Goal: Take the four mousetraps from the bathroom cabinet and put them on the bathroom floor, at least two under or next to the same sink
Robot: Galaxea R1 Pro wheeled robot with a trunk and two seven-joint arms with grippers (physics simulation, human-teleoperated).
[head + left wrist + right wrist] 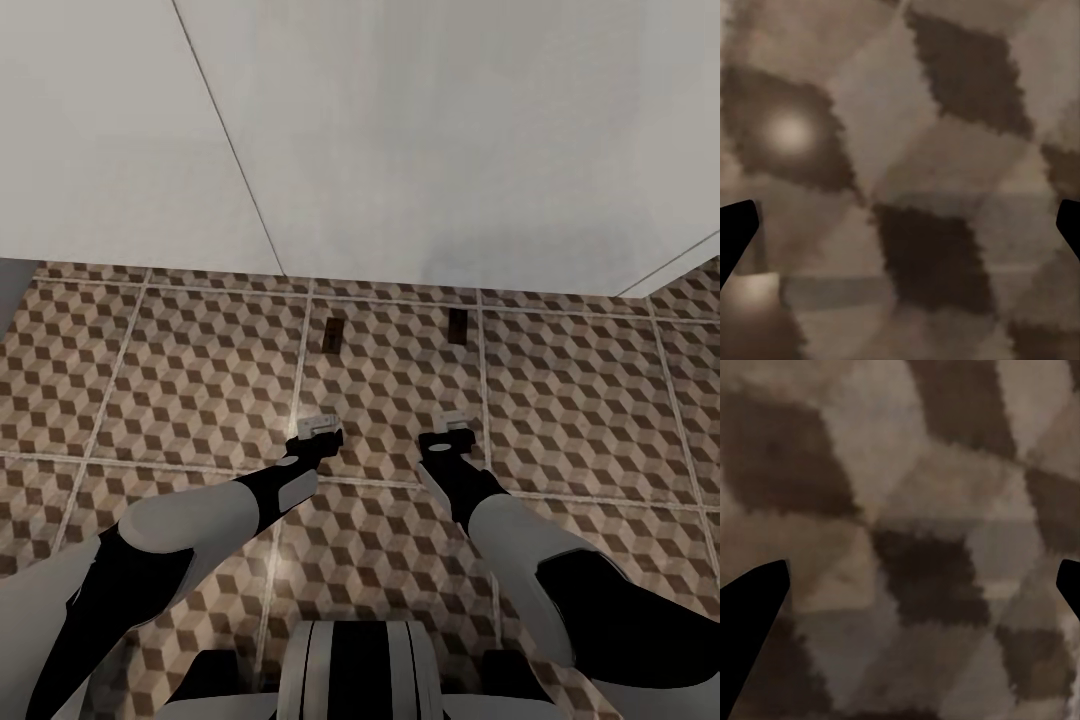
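- Two mousetraps are down on the floor [600,400]: left trap [333,333] and right trap [458,325], well apart, both on the tile row nearest the big white surface [400,130] overhead.
- That white surface looks like the sink underside or front, though I can't confirm it. If so, both traps sit just beside or under it and the sink condition is probably met.
- Only two traps are in sight, so judge the job about half done. The other two presumably need fetching from the cabinet.
- Left gripper [318,425]: your arm reaches forward and down, tip low over the tile, short of the left trap. Jaws wide in the left wrist view, dark fingertips [735,232] at the frame edges with bare tile between them. Nothing held.
- Right gripper [452,423]: mirrored pose, reaching forward and down, short of the right trap. Jaws wide too, fingertips [754,615] apart over bare tile. Empty.
- Both wrist views are close on the cube pattern, so the tips look near the floor.
- Next, likely: lift both arms clear and head to the cabinet.
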